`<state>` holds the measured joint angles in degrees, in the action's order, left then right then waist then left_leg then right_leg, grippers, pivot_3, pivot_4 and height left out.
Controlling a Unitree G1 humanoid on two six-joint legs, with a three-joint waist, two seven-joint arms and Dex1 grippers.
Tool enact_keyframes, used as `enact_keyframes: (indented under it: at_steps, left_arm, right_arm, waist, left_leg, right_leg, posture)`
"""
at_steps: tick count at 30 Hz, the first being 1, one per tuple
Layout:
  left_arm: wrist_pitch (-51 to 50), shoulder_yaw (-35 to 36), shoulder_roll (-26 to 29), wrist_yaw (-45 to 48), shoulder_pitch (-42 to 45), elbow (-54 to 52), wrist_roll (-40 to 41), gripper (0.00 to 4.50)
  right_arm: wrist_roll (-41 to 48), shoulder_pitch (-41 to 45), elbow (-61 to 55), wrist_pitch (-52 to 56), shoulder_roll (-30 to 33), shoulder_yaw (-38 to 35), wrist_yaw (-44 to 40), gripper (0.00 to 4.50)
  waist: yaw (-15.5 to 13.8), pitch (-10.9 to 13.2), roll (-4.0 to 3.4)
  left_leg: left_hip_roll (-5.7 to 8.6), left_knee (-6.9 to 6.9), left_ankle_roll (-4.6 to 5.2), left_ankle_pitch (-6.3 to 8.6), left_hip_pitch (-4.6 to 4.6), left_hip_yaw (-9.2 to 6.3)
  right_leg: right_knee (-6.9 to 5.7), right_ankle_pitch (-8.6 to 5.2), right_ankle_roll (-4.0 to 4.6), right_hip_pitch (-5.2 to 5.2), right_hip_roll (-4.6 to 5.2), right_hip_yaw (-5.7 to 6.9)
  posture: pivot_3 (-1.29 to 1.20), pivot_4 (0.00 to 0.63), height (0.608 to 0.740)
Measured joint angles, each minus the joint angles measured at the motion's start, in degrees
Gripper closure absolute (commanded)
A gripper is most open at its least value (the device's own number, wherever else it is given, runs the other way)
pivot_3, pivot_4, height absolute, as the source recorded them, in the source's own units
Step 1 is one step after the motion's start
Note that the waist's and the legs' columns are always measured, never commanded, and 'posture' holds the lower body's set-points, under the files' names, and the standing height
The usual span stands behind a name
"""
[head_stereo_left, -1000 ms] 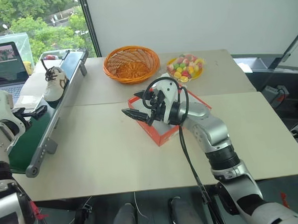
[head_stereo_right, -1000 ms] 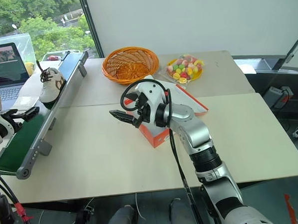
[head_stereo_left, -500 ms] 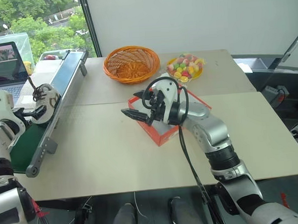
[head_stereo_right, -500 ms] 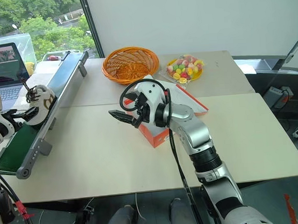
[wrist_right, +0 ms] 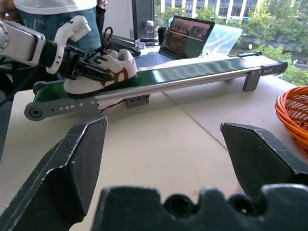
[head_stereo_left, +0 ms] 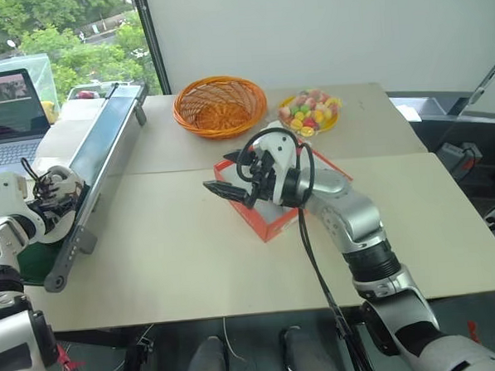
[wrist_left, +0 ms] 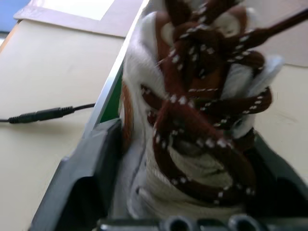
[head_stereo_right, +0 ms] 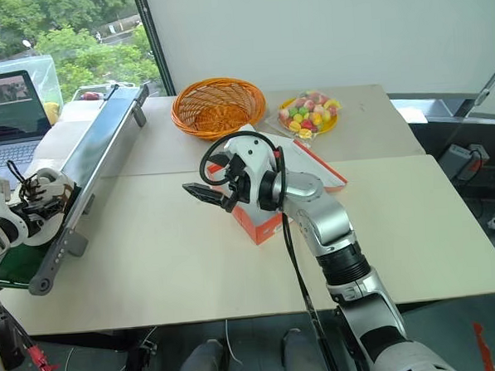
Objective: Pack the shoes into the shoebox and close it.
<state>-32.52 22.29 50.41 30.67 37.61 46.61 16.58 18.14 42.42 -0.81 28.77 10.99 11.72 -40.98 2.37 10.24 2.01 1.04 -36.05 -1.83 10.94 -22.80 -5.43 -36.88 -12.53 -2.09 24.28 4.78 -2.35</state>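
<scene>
The left gripper [wrist_right: 79,67] is closing on a shoe [wrist_right: 103,72] lying lengthwise along the conveyor belt [wrist_right: 192,74]; the right gripper [head_stereo_left: 217,190] hovers with jaws spread.

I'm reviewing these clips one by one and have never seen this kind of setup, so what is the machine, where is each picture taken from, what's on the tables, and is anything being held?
This is a humanoid robot with two arms, each ending in a two-fingered black claw. The two wide pictures come from cameras in its head, looking down over the pale tables. The two close-ups come from cameras on its wrists.

On the tables: a long green conveyor belt with a grey metal frame, a round orange wicker basket, a yellow plate of coloured sweets, and a red-orange cardboard shoebox partly behind the right arm. A laptop sits beyond the belt.

The left claw is closing around a white sneaker with dark brown laces at the near end of the belt. The right claw hangs open and empty above the table beside the shoebox.
</scene>
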Motion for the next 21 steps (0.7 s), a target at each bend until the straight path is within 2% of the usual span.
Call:
enact_keyframes:
  at_steps: [2, 7, 10, 12, 15, 17, 19, 21]
  left_arm:
    - [-0.8, 1.1, -0.6, -0.1, -0.8, -1.7, 0.8, 3.07]
    - [-5.9, 4.5, -4.4, -1.0, -4.2, -12.0, 4.6, 4.07]
    - [-10.4, 5.7, -8.5, -1.7, -5.8, -20.3, 8.6, 4.07]
    - [-15.0, 6.1, -13.6, -3.0, -7.0, -31.9, 14.1, 4.07]
    - [-19.5, 6.2, -17.5, -6.3, -6.8, -42.4, 18.8, 4.07]
    - [-21.7, 6.8, -23.1, -10.4, -5.6, -48.8, 22.2, 4.07]
    - [-23.3, 5.4, -29.1, -14.4, -4.6, -53.9, 24.9, 4.07]
    - [-24.1, 4.0, -32.2, -17.2, -4.0, -56.0, 26.2, 4.07]
  right_arm:
    - [0.0, 0.0, -0.3, 0.0, 0.1, 0.0, 0.0, 0.00]
    - [0.0, 0.0, -0.9, 0.1, 0.4, 0.0, 0.1, 0.00]
    - [0.1, 0.0, -1.0, 0.3, 0.1, 0.1, 0.1, 0.00]
    - [1.0, -0.1, -1.0, 1.3, -0.8, -0.9, 0.8, 0.00]
    - [2.5, -0.1, -1.0, 2.3, -2.2, -1.9, 1.9, 0.00]
    - [3.9, 0.0, -0.9, 3.5, -3.3, -4.7, 3.5, 0.00]
    - [5.6, 0.8, -0.6, 4.7, -4.7, -7.1, 5.6, 0.00]
    - [6.3, 1.6, -0.6, 5.7, -5.5, -8.1, 6.9, 0.00]
  waist:
    - [-0.2, 0.0, 0.00]
    - [-0.9, 0.0, 0.01]
    - [-0.9, 0.0, 0.11]
    - [-1.0, 0.0, 0.17]
    - [-0.2, 0.0, 0.19]
    - [-0.1, -0.1, 0.20]
    - [0.0, -0.1, 0.20]
    - [0.4, -0.1, 0.20]
  left_leg:
    - [0.01, -0.02, 0.00, 0.00, 0.00, -0.01]
    - [0.03, -0.06, -0.01, 0.00, -0.07, -0.11]
    - [0.02, -0.09, -0.01, 0.00, -0.16, -0.11]
    - [0.02, -0.16, -0.01, 0.00, -0.31, -0.18]
    - [0.02, -0.14, -0.01, 0.00, -0.28, -0.16]
    - [0.03, -0.16, -0.01, 0.00, -0.25, -0.17]
    - [0.04, -0.17, -0.01, 0.00, -0.21, -0.17]
    - [0.03, -0.14, -0.01, 0.01, -0.16, -0.11]
  right_leg:
    - [0.00, 0.00, 0.00, -0.02, 0.00, 0.00]
    - [0.02, 0.00, 0.00, -0.03, 0.02, 0.03]
    - [0.10, 0.01, 0.00, -0.01, 0.01, 0.04]
    - [0.10, 0.01, 0.01, 0.07, 0.02, 0.06]
    - [0.10, 0.02, 0.02, 0.07, 0.02, 0.03]
    - [0.09, 0.02, 0.01, 0.03, 0.04, 0.03]
    - [0.09, 0.02, 0.02, 0.00, 0.04, 0.02]
    - [0.06, 0.02, 0.02, 0.01, 0.02, -0.02]
  posture:
    - [0.00, 0.150, 0.740]
    - [0.00, 0.150, 0.740]
    - [0.00, 0.150, 0.740]
    - [0.00, 0.150, 0.740]
    - [0.00, 0.150, 0.740]
    - [0.00, 0.150, 0.740]
    - [0.00, 0.150, 0.740]
    - [0.00, 0.150, 0.740]
